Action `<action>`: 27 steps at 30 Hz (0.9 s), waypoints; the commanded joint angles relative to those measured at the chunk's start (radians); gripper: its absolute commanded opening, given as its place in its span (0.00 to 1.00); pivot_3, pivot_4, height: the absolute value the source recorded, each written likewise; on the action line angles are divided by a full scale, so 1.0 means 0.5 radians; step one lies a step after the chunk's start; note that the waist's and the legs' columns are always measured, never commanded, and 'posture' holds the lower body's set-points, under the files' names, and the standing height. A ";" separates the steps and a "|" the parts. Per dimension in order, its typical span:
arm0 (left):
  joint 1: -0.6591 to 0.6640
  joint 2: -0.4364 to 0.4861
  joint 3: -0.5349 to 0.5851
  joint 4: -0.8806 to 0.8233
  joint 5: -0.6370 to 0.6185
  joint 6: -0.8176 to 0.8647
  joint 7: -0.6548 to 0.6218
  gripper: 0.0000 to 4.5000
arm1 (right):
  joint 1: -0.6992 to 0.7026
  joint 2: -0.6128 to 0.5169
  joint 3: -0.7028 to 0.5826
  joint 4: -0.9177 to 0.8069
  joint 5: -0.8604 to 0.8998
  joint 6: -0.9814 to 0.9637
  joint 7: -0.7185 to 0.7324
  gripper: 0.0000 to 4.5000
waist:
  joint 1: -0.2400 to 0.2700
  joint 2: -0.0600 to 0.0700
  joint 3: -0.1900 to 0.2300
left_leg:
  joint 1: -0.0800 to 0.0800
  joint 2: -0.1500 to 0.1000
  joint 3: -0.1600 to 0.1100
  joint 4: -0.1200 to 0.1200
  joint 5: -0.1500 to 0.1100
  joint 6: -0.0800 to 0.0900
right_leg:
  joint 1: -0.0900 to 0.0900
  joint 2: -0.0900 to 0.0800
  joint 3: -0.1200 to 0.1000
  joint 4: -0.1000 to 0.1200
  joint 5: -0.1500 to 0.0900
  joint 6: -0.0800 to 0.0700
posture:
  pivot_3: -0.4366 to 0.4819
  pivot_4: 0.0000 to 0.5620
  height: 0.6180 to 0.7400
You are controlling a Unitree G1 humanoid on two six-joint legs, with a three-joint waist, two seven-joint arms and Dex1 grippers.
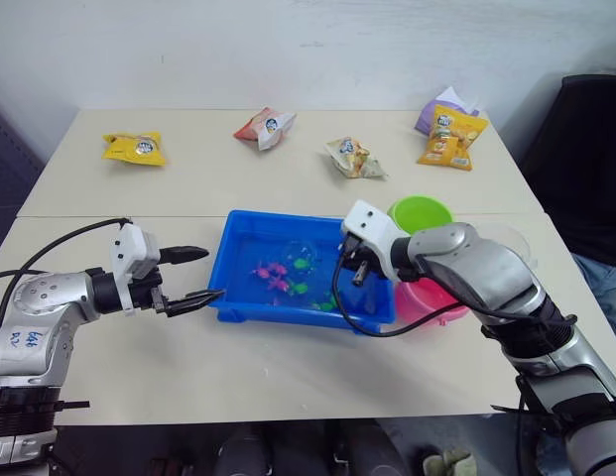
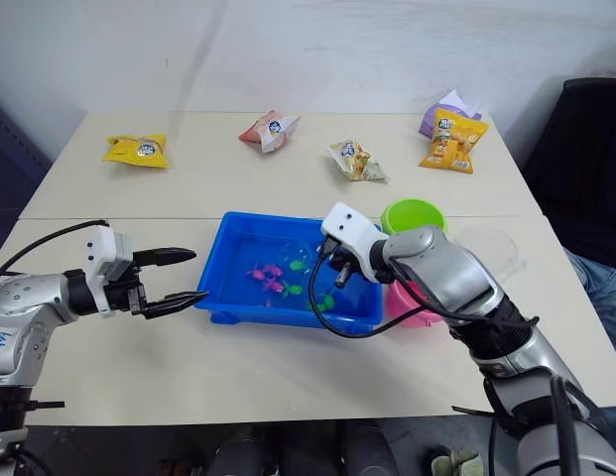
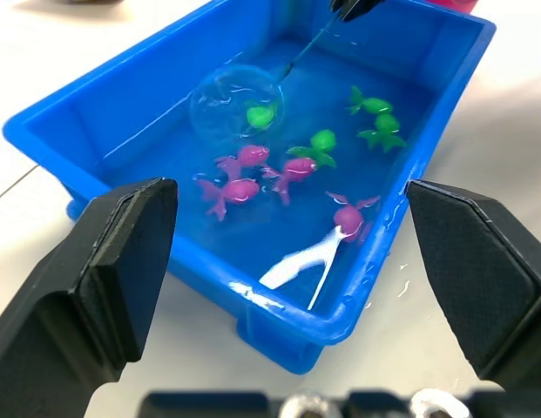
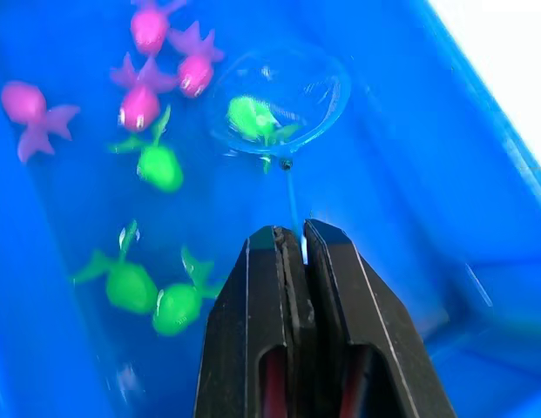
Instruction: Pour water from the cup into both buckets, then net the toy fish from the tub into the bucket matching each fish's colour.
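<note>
Five snack packets are lying along the far counter, their print too small to read. The right hand is pinching the net by its thin handle – the hoop sitting around a green fish in the blue tub. The left hand, fingers apart, is hovering just beside the tub's end. Green bucket and pink bucket are standing beyond the right arm.

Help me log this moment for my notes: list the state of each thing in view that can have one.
left hand: open, empty, beside the tub
right hand: shut on the net handle
net: hoop down in the tub, a green fish in it
tub: holds water and loose fish
toy fish: green and pink, all in the tub
green bucket: upright
pink bucket: upright, partly hidden by the right arm
snack packets: lying on the table
</note>
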 commanded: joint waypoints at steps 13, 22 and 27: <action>0.031 0.154 0.070 0.170 0.092 -0.169 -0.064 1.00 | 0.036 -0.097 -0.018 -0.131 -0.017 -0.051 0.026 0.00 | -0.033 0.001 0.001 | 0.000 0.000 0.000 -0.003 0.000 0.000 | -0.001 0.000 0.000 0.000 0.000 -0.001 | 0.48 0.27 0.99; 0.114 0.183 0.113 0.125 0.055 -0.144 -0.061 1.00 | -0.070 -0.041 0.253 -0.050 -0.193 -0.198 0.059 0.00 | -0.033 0.002 0.001 | -0.001 0.000 0.000 -0.003 0.000 0.000 | -0.002 -0.001 0.000 0.000 0.000 0.000 | 0.48 0.27 0.99; 0.152 0.196 0.143 0.103 0.049 -0.126 -0.070 1.00 | -0.104 0.016 0.320 -0.036 -0.228 -0.221 0.105 0.00 | -0.035 0.002 0.001 | -0.001 0.000 0.000 -0.003 0.000 0.000 | -0.003 -0.001 0.000 0.000 0.000 -0.001 | 0.48 0.27 0.99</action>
